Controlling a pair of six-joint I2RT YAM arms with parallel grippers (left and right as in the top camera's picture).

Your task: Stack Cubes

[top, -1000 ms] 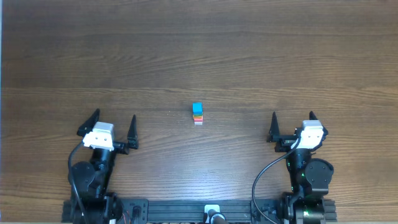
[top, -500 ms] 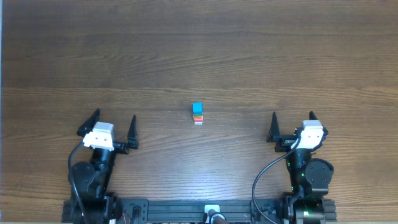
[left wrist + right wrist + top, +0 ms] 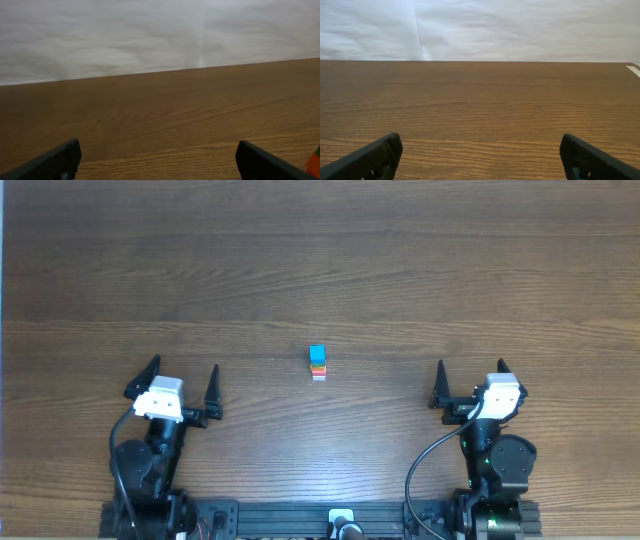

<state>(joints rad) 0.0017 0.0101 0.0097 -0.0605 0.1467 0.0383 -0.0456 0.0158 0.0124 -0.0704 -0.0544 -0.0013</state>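
A small stack of cubes (image 3: 318, 363) stands at the middle of the wooden table (image 3: 320, 270), a blue cube on top and orange, red and pale layers beneath. A sliver of the stack (image 3: 314, 162) shows at the edge of the left wrist view. My left gripper (image 3: 180, 383) sits open near its base, well left of the stack. My right gripper (image 3: 469, 381) sits open near its own base, well right of the stack. Nothing lies between either pair of fingers.
Bare wood table (image 3: 480, 110) stretches ahead of both grippers to its far edge, with a pale wall behind. A small white mark (image 3: 635, 70) lies on the table near its far edge in the right wrist view.
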